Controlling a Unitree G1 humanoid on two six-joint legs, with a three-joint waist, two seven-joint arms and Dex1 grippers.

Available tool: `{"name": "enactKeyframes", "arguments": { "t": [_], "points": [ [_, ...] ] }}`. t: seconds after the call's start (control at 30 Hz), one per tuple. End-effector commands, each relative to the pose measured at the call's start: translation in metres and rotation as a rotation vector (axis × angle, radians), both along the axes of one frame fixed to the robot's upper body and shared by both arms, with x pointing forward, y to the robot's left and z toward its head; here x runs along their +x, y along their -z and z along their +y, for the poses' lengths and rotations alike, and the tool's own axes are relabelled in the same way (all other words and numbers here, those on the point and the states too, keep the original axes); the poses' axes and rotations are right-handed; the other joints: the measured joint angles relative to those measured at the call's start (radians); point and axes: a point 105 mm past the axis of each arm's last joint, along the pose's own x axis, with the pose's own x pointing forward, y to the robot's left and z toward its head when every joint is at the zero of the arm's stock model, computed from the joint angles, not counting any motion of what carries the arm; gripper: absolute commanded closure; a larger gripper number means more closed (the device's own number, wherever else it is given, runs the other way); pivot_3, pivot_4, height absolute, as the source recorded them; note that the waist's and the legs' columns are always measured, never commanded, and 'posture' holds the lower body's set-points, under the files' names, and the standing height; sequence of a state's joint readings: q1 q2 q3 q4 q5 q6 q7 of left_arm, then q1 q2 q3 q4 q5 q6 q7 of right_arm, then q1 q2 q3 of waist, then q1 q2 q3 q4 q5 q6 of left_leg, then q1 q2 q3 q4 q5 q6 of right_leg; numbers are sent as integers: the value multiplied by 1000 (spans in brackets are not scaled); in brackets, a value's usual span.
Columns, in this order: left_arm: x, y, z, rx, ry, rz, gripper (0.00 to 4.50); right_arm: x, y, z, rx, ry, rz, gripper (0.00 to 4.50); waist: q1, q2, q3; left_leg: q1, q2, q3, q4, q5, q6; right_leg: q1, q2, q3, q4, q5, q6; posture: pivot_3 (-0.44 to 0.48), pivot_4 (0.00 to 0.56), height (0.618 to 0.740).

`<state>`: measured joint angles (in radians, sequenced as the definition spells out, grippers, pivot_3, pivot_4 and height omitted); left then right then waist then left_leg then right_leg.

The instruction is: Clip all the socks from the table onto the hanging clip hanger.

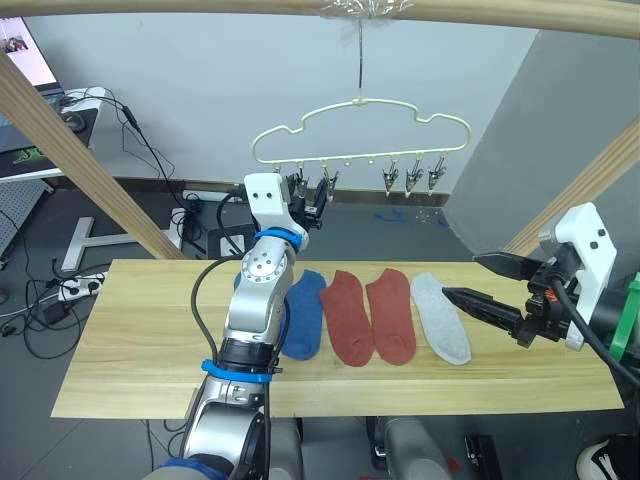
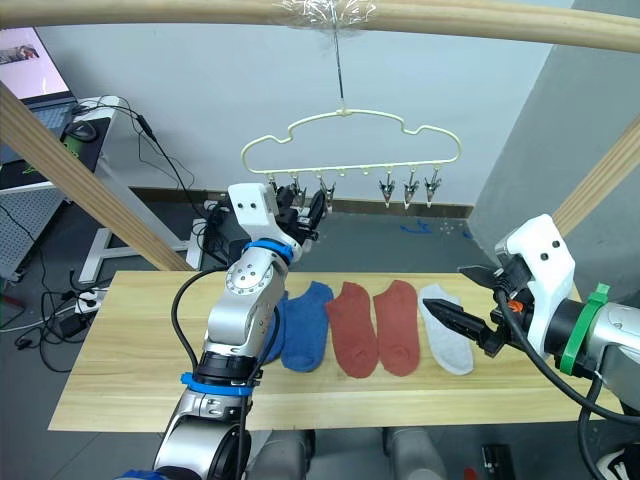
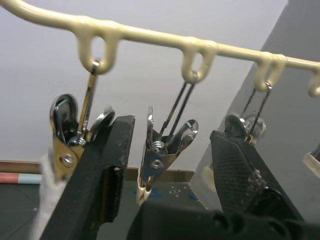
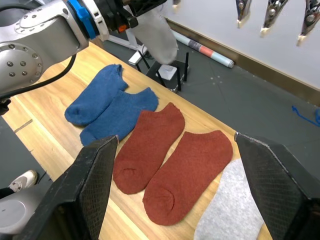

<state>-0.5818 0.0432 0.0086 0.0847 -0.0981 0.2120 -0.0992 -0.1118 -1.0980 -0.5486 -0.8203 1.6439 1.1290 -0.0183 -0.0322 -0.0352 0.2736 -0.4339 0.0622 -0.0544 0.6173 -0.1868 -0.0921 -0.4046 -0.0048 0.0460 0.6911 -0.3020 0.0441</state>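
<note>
Wooden plank table (image 1: 140, 350) carries five unlabelled knit socks, two royal blue (image 4: 107, 107) partly hidden behind the left arm, two rust-red (image 1: 370, 315), one light grey (image 1: 440, 318), beside the spread-fingered right gripper (image 1: 478, 279), while beyond, the left gripper (image 3: 167, 165), fingers apart, flanks a metal clip (image 3: 160, 155) on the pale-yellow wire hanger (image 1: 360, 135), a blurred grey sock (image 4: 155, 35) dangling there.

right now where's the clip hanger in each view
Left eye: clip hanger hangs upper centre, under the pole.
Right eye: upper centre again.
Left wrist: its bar and clips just beyond the left tool.
Right wrist: its clips, beyond the socks.
Landmark: left tool at its left clips.
</note>
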Motion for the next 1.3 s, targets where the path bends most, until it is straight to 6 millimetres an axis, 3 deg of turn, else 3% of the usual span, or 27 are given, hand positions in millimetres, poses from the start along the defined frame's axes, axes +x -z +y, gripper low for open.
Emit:
{"name": "enactKeyframes", "arguments": {
  "t": [0.03,0.47,0.57,0.73,0.87,0.9,1.0,1.07,1.1,1.17,1.3],
  "points": [
    [-1,-18,-2,-8,4,-59,1808,-1,-7,2,22,0,-24,576,0,0,0,0,0,0,1,0,0,0,0,0,0,0,0,-92,242,740],
    [1,-21,-2,-14,-2,-57,1808,-3,-7,2,29,20,-16,576,0,0,0,-1,0,0,10,0,1,1,1,2,1,1,4,-100,248,740],
    [2,-21,0,-17,-12,-53,2374,-3,-7,2,29,24,-16,576,0,0,0,-2,0,0,10,0,1,2,1,2,1,1,4,-100,248,740],
    [1,-22,1,-23,-16,-57,3839,-2,-7,2,31,26,-15,576,0,0,0,-2,0,0,10,0,1,2,1,2,1,2,4,-94,250,740],
    [2,-25,2,-30,-20,-58,4378,2,-4,1,24,29,-6,576,0,0,0,-2,0,1,10,0,1,2,1,3,1,1,4,-86,255,740],
    [2,-25,2,-35,-15,-51,4391,5,1,-2,3,43,15,576,0,0,0,-1,0,1,10,0,1,2,1,3,1,1,4,-85,256,740],
    [3,-28,1,-66,26,-9,4391,23,40,-25,-209,138,105,576,-1,0,0,-1,0,1,11,0,1,2,1,3,2,1,4,-88,264,740],
    [3,-31,2,-90,50,17,4391,35,59,-34,-242,176,152,576,-1,0,0,-1,1,1,11,0,1,2,1,3,1,1,6,-80,267,740],
    [3,-33,2,-101,66,26,4391,42,68,-36,-250,184,173,576,-2,0,0,-1,0,1,11,0,1,2,1,3,1,1,6,-69,268,740],
    [2,-37,1,-117,87,40,4391,54,83,-38,-286,188,196,15,-4,0,0,-1,1,1,11,0,1,1,1,4,1,1,6,-55,271,740],
    [2,-41,2,-136,99,59,4391,82,105,-41,-364,193,209,15,-4,0,1,-1,1,1,10,0,1,0,2,4,2,1,6,-27,273,740]
  ]
}}
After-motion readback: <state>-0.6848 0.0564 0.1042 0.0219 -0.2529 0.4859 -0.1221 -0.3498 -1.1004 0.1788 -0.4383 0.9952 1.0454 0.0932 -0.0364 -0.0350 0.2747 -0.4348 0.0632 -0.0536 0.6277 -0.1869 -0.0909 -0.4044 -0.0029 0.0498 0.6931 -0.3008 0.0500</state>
